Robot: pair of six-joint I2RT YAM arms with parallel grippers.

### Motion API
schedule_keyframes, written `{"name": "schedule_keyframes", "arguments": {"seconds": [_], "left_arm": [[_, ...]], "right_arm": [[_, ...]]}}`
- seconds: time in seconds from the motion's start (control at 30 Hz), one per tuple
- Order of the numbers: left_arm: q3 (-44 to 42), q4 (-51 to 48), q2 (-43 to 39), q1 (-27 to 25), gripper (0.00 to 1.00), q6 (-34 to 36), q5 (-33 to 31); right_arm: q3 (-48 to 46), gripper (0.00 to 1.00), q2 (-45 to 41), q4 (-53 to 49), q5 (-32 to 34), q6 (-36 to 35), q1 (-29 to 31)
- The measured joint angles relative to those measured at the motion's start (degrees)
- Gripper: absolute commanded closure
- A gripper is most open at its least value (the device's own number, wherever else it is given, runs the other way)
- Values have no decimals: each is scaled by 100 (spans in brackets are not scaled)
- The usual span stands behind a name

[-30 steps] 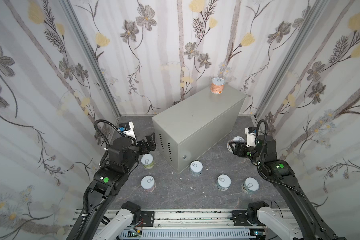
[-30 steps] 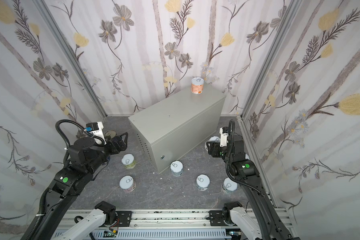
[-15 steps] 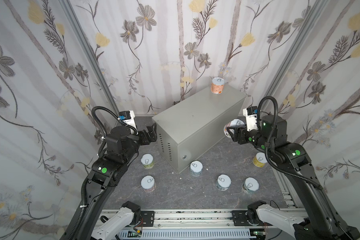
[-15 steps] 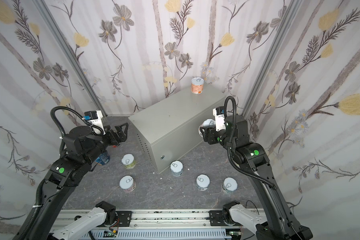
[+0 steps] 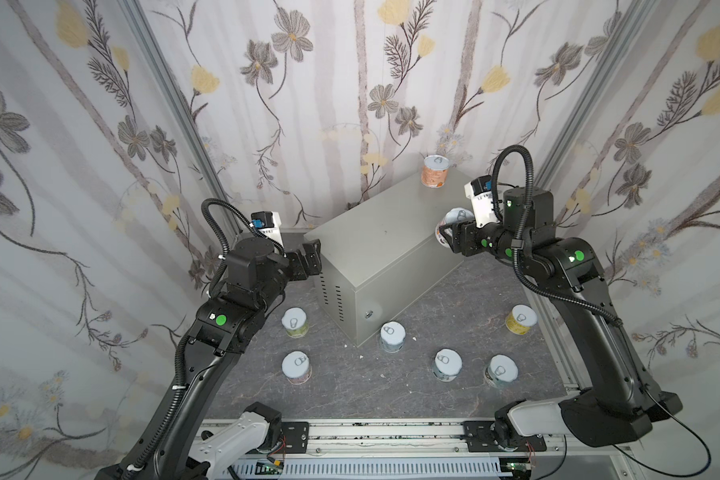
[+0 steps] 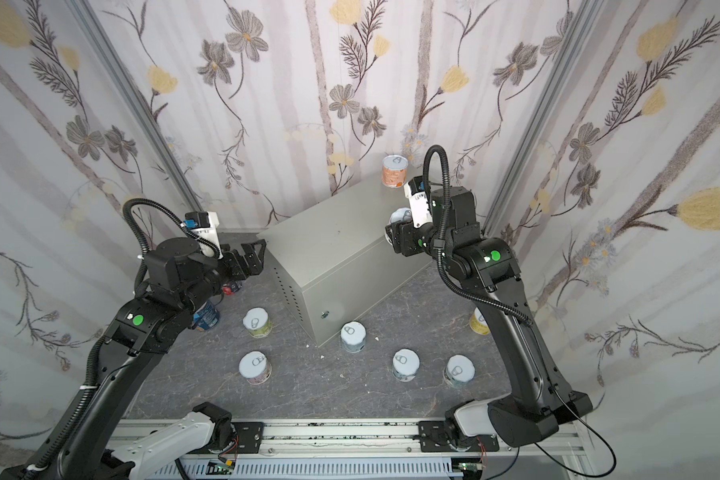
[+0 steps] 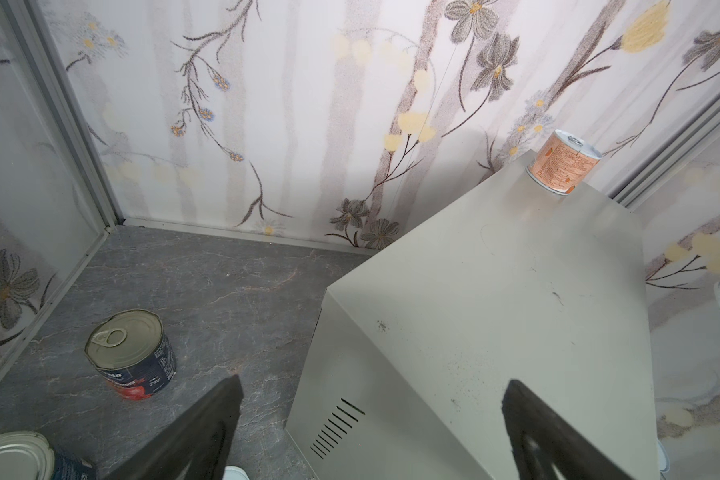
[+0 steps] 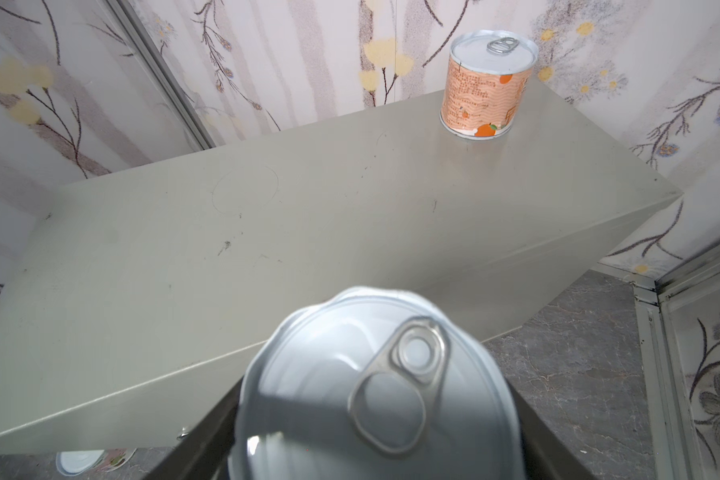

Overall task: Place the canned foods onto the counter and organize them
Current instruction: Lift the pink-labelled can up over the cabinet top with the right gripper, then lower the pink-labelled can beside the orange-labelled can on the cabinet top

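Observation:
The counter (image 5: 375, 245) (image 6: 333, 245) stands slantwise on the dark floor, and an orange-labelled can (image 5: 434, 171) (image 8: 487, 83) is upright on its far corner. My right gripper (image 5: 447, 232) is shut on a white-lidded can (image 5: 457, 217) (image 8: 371, 395), held in the air at the counter's right long edge, about level with its top. My left gripper (image 5: 310, 259) (image 7: 373, 384) is open and empty by the near top corner above the vent slots. Several white-lidded cans (image 5: 393, 336) stand on the floor. A navy-red can (image 7: 129, 357) and a blue can (image 6: 206, 316) sit under the left arm.
Floral walls with metal corner posts (image 5: 175, 104) close in three sides. A yellow can (image 5: 521, 318) stands near the right wall, beside the right arm. The arm-mount rail (image 5: 371, 432) runs along the front edge.
My right arm has lifted its can from the floor up to the height of the counter's top. The left gripper has risen and moved closer to the counter's near corner, still open.

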Motion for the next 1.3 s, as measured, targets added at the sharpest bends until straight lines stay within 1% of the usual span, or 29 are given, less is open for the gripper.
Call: {"name": "schedule_keyframes", "arguments": {"seconds": [0.2,0.43,0.63,0.8,1.0,1.1,1.17,1.3], "left_arm": [[192,61,249,-76,0,55,-68],[173,162,345,-199,0,114,-111],[153,223,352,-240,0,129,-122],[151,326,352,-256,0,131,-127],[66,365,363,-260,0,151,-129],[24,369,372,-260,0,151,-131],[11,382,378,-260,0,151,-131],[7,407,404,-262,0,151,-136]], "right_arm": [[656,51,732,-192,20,-166,-4],[1309,51,1384,-254,146,-190,-28],[1880,51,1888,-323,212,-186,-221],[2103,51,2142,-306,256,-179,-385],[2153,49,2398,129,232,-173,-586],[2157,43,2503,363,234,-136,-719],[2164,34,2568,490,234,-120,-785],[2173,21,2686,732,232,-83,-859]]}}
